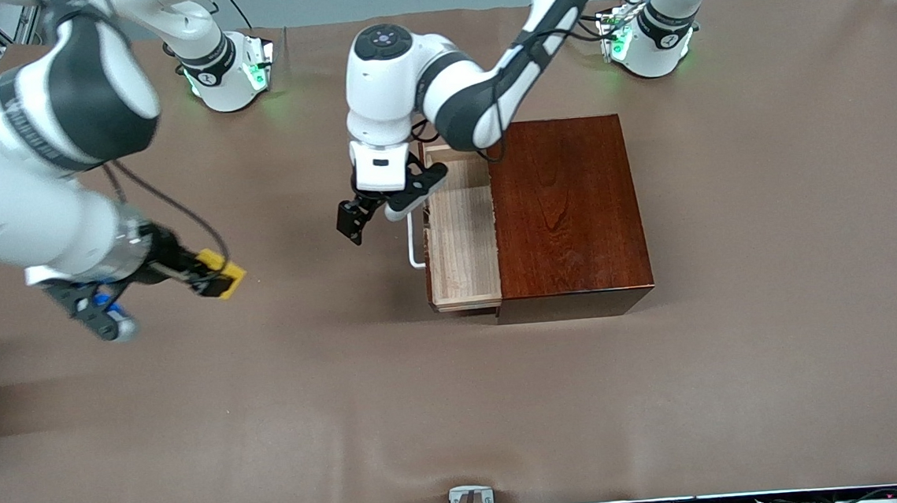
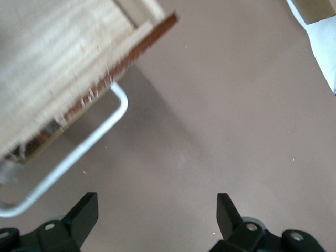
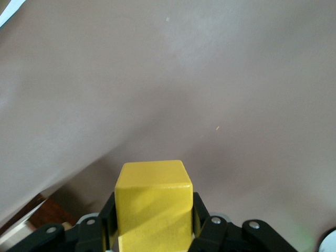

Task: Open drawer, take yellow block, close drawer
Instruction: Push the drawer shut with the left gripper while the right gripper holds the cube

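Observation:
The reddish-brown wooden box [image 1: 564, 212] stands mid-table. Its drawer [image 1: 459, 239] is pulled out toward the right arm's end, showing a bare light-wood tray and a white bar handle [image 1: 415, 242]. My left gripper [image 1: 374, 223] is open and empty, just off the handle on the right arm's side. In the left wrist view its fingertips [image 2: 84, 212] stand wide apart over the cloth beside the handle [image 2: 79, 152] and the drawer's front [image 2: 113, 73]. My right gripper [image 1: 217, 279] is shut on the yellow block [image 1: 227, 273], above the table toward the right arm's end. The block [image 3: 153, 205] sits between the pads.
Brown cloth [image 1: 459, 408] covers the table. The arm bases [image 1: 227, 74] [image 1: 650, 36] stand along the edge farthest from the front camera. A small metal bracket [image 1: 466, 501] sits at the nearest edge. Part of that edge shows in the left wrist view.

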You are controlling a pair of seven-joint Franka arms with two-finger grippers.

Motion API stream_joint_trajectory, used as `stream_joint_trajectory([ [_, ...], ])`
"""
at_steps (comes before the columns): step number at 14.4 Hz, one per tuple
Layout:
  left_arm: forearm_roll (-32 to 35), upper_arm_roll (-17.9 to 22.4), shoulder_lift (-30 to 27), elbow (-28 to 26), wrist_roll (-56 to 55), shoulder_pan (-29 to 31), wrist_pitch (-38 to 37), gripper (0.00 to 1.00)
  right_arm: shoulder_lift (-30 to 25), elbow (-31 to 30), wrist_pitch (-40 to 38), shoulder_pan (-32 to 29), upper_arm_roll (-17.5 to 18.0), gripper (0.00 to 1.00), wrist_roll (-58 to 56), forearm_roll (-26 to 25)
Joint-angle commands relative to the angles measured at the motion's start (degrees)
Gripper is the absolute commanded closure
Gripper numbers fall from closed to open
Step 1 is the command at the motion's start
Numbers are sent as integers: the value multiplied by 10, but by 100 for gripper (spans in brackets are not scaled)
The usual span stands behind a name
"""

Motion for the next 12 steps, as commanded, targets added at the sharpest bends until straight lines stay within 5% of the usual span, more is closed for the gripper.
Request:
stream_joint_trajectory([
  [1, 12, 19, 45, 31, -58, -13, 39, 0, -9, -11, -2, -39, 11, 88, -58, -16],
  [4, 11, 51, 60, 35, -83, -39, 39, 0, -6, -21, 4, -73, 11, 88, -154, -35],
  [12, 12, 53, 67, 30, -86, -35, -45, 0, 1, -83, 69, -106, 11, 88, -285, -77],
])
